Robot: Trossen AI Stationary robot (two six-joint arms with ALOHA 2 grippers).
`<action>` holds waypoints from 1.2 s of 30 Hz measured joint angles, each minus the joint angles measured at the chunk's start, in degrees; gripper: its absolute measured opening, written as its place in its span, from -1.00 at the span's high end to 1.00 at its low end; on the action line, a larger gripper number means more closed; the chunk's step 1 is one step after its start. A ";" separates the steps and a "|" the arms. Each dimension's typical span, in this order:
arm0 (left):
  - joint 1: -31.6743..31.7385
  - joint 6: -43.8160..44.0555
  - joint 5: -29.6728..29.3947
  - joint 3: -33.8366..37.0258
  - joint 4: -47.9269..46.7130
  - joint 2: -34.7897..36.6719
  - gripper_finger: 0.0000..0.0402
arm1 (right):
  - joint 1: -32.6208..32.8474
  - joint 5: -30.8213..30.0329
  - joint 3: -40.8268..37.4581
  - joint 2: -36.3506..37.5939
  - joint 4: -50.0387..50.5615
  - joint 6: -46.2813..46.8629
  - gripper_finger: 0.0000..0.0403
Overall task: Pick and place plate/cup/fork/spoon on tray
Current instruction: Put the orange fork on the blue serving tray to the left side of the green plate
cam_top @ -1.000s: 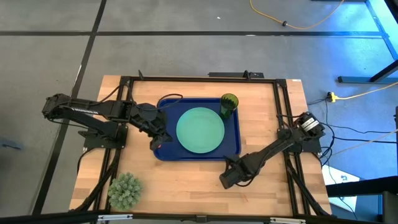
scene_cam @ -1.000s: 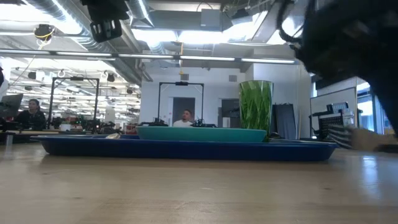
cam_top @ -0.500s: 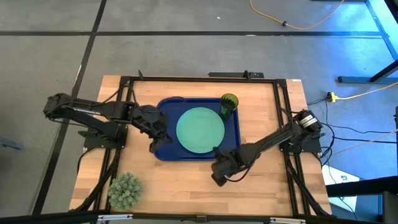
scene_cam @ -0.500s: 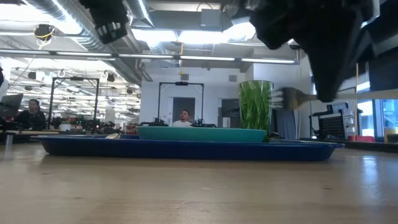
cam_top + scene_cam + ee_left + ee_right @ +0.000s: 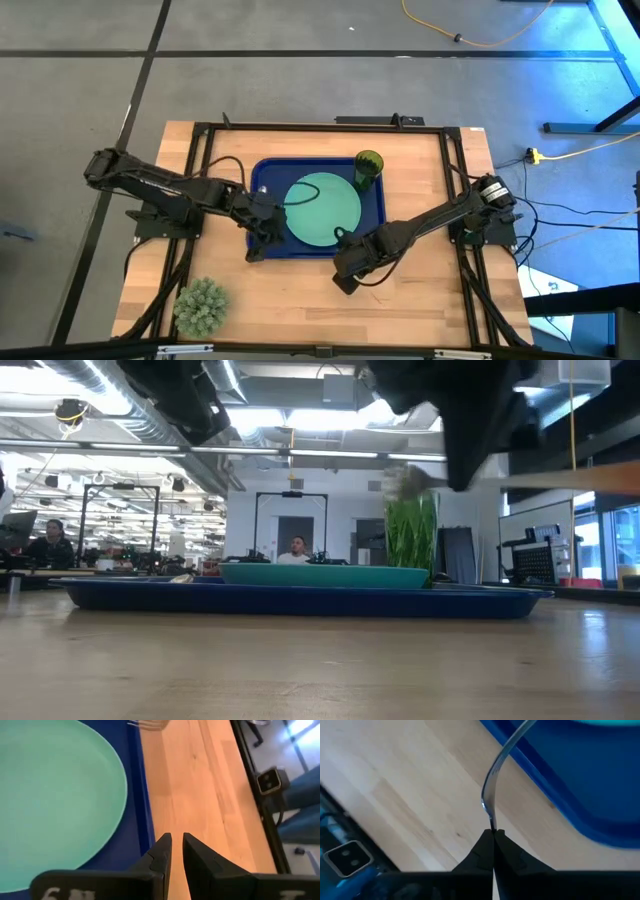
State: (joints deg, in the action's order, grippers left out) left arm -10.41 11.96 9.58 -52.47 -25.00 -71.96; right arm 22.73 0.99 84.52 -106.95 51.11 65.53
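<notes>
The right end effector is closed on the fork, above the near rim of the tray; its long axis points away toward the plate. The left end effector, slightly open and empty, hangs over the tray's left side. The cup stands in the far right corner.

Fork head cut off (right wrist view); blurred low.

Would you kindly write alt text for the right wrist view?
The right gripper is shut on a metal utensil that arcs toward the blue tray; its head is out of frame. Below lies the wooden table.
</notes>
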 joint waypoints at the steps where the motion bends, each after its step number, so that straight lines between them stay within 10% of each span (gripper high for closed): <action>1: -0.31 -0.41 0.00 0.00 0.46 -0.33 0.81 | -0.14 0.00 0.42 -0.20 -0.94 -1.30 1.00; 21: -1.59 1.42 1.95 0.00 1.23 -0.66 0.81 | -0.45 -4.21 28.13 -21.71 11.07 -33.04 1.00; 36: -3.54 2.60 3.08 -0.11 2.15 -1.19 0.81 | -0.42 -5.81 28.93 -22.01 11.56 -36.56 1.00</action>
State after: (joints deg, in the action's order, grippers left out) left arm -13.96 14.56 12.66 -52.58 -22.85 -73.15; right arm 22.31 -4.82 113.45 -128.97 62.67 28.97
